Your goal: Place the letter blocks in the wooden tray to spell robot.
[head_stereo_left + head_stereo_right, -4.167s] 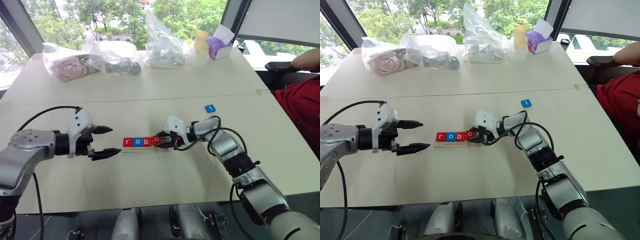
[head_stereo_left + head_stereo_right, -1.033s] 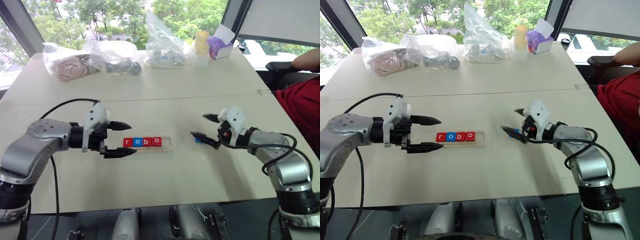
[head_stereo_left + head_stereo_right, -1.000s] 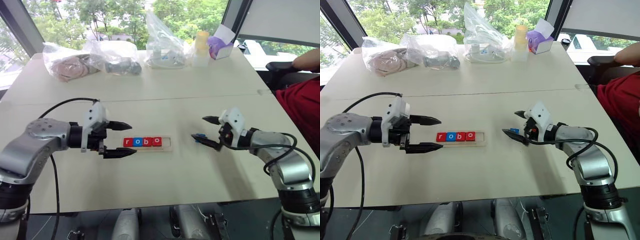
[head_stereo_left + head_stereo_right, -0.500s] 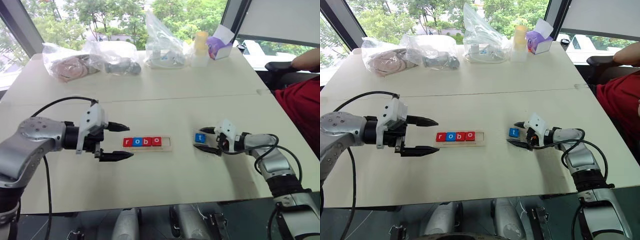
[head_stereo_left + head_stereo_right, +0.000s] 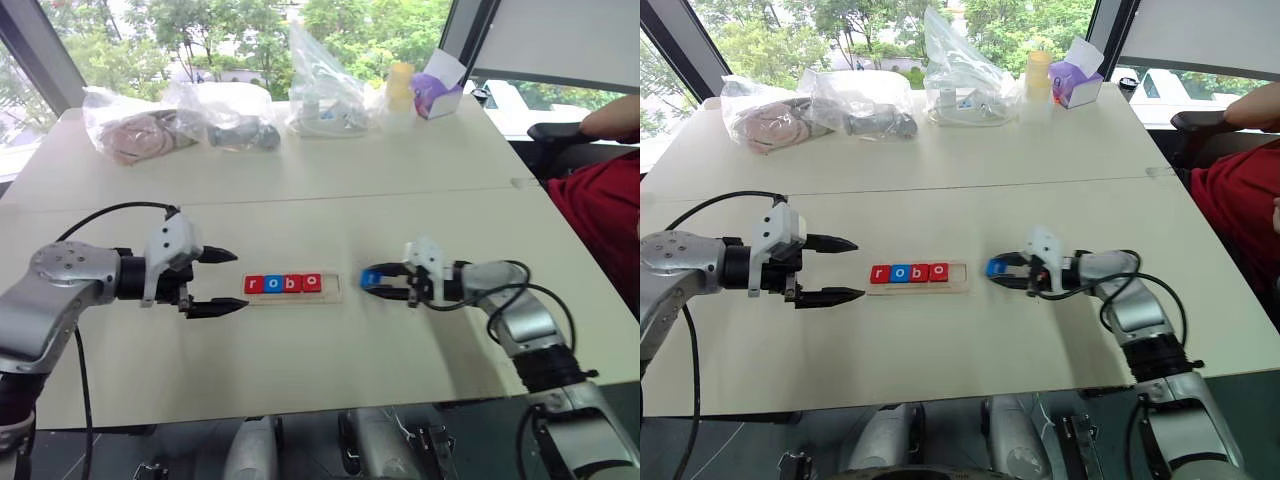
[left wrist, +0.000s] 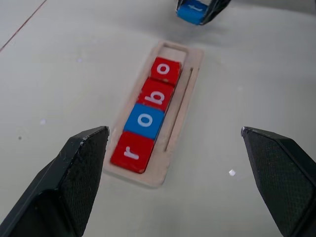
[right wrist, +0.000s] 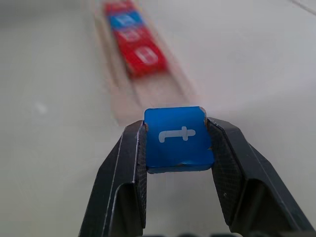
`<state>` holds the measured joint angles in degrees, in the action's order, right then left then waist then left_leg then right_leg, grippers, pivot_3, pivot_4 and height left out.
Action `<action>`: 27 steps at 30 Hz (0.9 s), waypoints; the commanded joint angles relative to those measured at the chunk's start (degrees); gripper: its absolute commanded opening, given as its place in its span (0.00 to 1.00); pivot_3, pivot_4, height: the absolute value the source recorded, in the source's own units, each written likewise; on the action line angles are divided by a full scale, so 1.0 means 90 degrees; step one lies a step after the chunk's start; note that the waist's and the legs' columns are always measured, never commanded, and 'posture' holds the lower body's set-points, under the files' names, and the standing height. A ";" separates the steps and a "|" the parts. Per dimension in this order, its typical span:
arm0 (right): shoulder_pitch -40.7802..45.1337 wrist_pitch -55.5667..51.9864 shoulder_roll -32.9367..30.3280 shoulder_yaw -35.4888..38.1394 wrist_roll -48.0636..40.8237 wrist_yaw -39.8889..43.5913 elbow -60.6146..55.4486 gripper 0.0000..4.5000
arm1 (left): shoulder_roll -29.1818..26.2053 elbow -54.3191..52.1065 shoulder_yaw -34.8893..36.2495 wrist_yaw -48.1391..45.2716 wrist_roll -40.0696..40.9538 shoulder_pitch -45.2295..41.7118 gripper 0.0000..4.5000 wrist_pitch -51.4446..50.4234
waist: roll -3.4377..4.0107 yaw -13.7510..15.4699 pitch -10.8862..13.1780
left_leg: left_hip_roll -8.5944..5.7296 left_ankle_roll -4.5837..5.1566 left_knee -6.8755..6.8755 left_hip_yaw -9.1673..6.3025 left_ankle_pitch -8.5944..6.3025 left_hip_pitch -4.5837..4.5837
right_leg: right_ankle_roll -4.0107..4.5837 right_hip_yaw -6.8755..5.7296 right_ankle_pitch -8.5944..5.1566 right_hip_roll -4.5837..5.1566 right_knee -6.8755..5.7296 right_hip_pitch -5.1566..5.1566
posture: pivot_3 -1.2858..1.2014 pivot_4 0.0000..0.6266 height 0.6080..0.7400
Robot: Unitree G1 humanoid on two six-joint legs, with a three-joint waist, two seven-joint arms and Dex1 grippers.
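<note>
The wooden tray (image 5: 334, 293) lies mid-table holding four letter blocks in a row: red r (image 6: 132, 152), blue o (image 6: 145, 121), red b (image 6: 158, 96), red o (image 6: 165, 71). Its right end slot is bare. My right gripper (image 5: 375, 282) is shut on the blue t block (image 7: 177, 138), held just right of the tray's empty end, slightly above the table. My left gripper (image 5: 225, 281) stands open at the tray's left end, its fingers (image 6: 74, 168) wide to either side of the r block without touching anything.
Clear plastic bags (image 5: 325, 90) with items, a yellow-capped bottle (image 5: 401, 85) and a purple box (image 5: 438, 92) line the table's far edge. A person in a red top (image 5: 600, 205) sits at the right side.
My right gripper closed on the blue t block, lifted it and carried it left toward the tray's empty end. The left gripper drew back a little leftward, still open.
</note>
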<state>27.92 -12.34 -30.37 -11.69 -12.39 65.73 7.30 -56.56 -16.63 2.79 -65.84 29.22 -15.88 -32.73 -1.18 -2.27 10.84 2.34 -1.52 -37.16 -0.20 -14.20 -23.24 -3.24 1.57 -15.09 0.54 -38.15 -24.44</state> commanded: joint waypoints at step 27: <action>0.0961 0.0572 0.0752 -0.0622 0.0728 0.0121 0.1250 0.27 | 0.0370 -0.0541 0.0112 0.0540 0.0118 0.0229 1.00 -0.0189 | 0.0000 -0.0001 0.0000 | -0.0002 0.0000 0.0000 0.0000 0.0000 -0.0003 | -0.0001 -0.0001 0.0001 0.0003 0.0000 -0.0001 | 0.52 0.24 1.00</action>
<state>35.58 -8.30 -24.27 -17.68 -5.77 67.18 18.50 -53.56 -19.88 2.94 -61.50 29.45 -13.06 -34.51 -1.18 -2.28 10.84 2.33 -1.52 -37.17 -0.20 -14.20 -23.26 -3.25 1.57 -15.08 0.57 -38.15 -24.45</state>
